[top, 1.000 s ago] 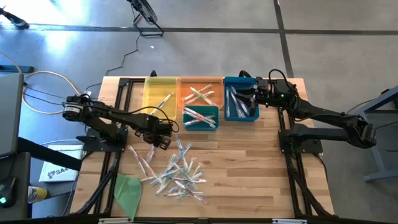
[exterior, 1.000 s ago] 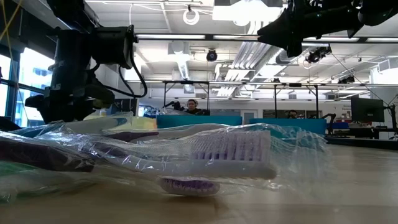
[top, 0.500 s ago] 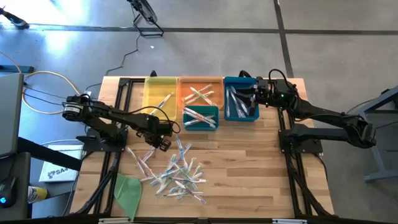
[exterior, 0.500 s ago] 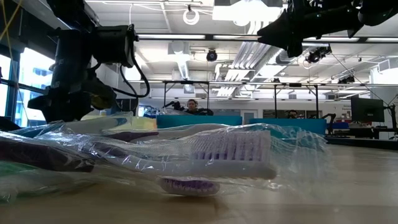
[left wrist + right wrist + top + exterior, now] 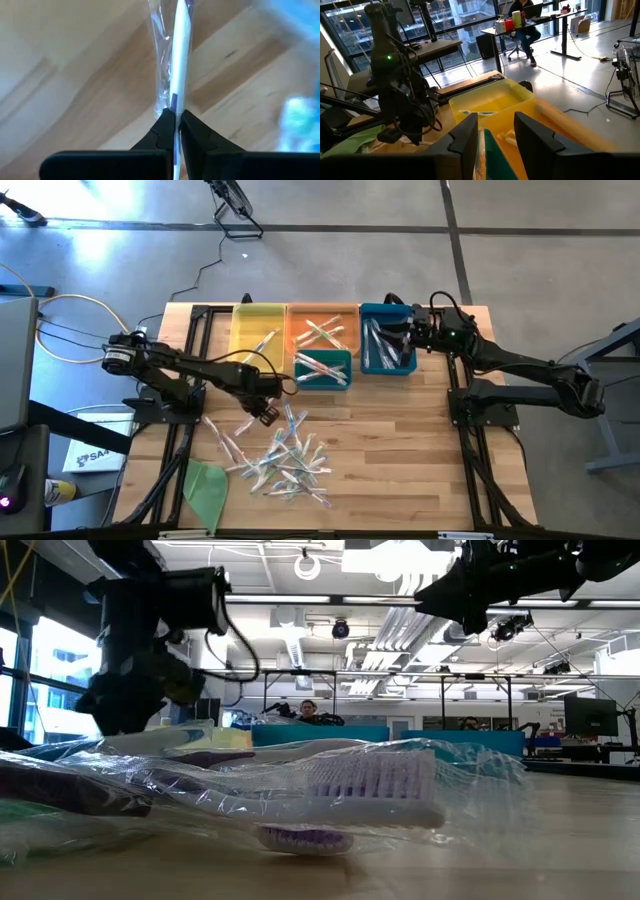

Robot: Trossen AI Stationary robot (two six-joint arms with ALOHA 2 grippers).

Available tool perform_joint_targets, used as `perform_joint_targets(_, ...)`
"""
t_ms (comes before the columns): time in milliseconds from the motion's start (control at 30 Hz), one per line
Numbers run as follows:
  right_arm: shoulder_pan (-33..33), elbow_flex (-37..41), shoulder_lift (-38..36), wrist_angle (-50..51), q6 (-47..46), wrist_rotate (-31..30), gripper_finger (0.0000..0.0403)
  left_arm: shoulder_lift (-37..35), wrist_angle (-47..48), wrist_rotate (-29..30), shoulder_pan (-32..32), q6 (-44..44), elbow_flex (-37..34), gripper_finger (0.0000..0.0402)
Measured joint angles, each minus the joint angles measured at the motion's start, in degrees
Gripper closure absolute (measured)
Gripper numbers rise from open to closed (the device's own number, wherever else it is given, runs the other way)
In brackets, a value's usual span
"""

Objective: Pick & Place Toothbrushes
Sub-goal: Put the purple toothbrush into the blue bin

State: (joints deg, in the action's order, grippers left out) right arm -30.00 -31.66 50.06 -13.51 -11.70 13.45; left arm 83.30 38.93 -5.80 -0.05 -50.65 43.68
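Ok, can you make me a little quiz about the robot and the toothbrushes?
1. True or false: the left end effector is shut on a wrapped toothbrush.
2. Which bin does the right end effector hang by? A) yellow bin B) blue bin C) orange bin
3. Fill in: a green sheet lies on the table beside the loose ____.

Key
1. True.
2. B, the blue bin.
3. Pile of toothbrushes.
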Motion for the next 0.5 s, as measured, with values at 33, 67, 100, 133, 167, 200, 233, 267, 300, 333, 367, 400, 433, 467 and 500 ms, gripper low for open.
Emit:
perform_joint_targets(33, 0.00, 0.00, 0.00, 0.13, 0.00, -0.01, 0.0283, -0.01, -0.09, 0.18, 0.00, 0.90, 0.72, 0.0394)
perform_joint_targets(67, 0.00, 0.00, 0.00, 0.14, 0.01, 0.00, 0.0283, -0.02, 0.11, 0.40, 0.00, 1.73, 1.45, 0.0394)
perform_joint_targets(100, 0.00, 0.00, 0.00, 0.14, 0.00, 0.00, 0.0283, -0.02, 0.28, 0.82, 0.00, 2.58, 2.25, 0.0394)
perform_joint_targets(133, 0.00, 0.00, 0.00, 0.14, 0.00, 0.00, 0.0283, -0.02, 0.27, 1.48, 0.00, 3.29, 3.08, 0.0394)
perform_joint_targets(167, 0.00, 0.00, 0.00, 0.14, 0.00, 0.00, 0.0283, -0.04, 0.21, 1.95, 0.00, 4.14, 3.97, 0.0394)
perform_joint_targets(200, 0.00, 0.00, 0.00, 0.14, 0.00, 0.00, 0.0283, -0.08, 0.23, 2.32, 0.00, 5.00, 4.84, 0.0394)
perform_joint_targets(233, 0.00, 0.00, 0.00, 0.12, 0.00, 0.00, 0.0283, -0.10, 0.29, 2.61, 0.02, 5.81, 5.69, 0.0394)
perform_joint_targets(267, 0.00, 0.00, 0.00, 0.12, 0.02, 0.00, 0.0283, -0.10, 0.35, 2.89, 0.02, 6.67, 6.57, 0.0394)
perform_joint_targets(300, 0.00, 0.00, 0.00, 0.12, 0.01, 0.00, 0.0283, -0.10, 0.41, 3.15, 0.02, 7.43, 7.48, 0.0394)
perform_joint_targets(333, 0.00, 0.00, 0.00, 0.12, 0.00, 0.00, 0.0283, -0.10, 0.42, 3.59, 0.02, 8.22, 8.38, 0.0394)
perform_joint_targets(367, 0.00, 0.00, 0.00, 0.12, 0.00, 0.00, 0.0283, -0.11, 0.41, 4.00, 0.02, 8.83, 9.22, 0.0394)
perform_joint_targets(400, 0.00, 0.00, 0.00, 0.11, 0.00, 0.00, 0.0283, -0.13, 0.45, 4.64, 0.02, 9.46, 10.08, 0.0394)
perform_joint_targets(433, 0.00, 0.00, 0.00, 0.10, 0.00, 0.00, 0.0283, -0.13, 0.67, 5.17, 0.02, 10.23, 10.90, 0.0394)
perform_joint_targets(467, 0.00, 0.00, 0.00, 0.10, 0.00, 0.00, 0.0283, -0.13, 0.97, 5.71, 0.02, 10.96, 11.83, 0.0394)
perform_joint_targets(500, 0.00, 0.00, 0.00, 0.10, 0.00, 0.00, 0.0283, -0.13, 1.48, 6.43, 0.02, 11.71, 12.85, 0.0394)
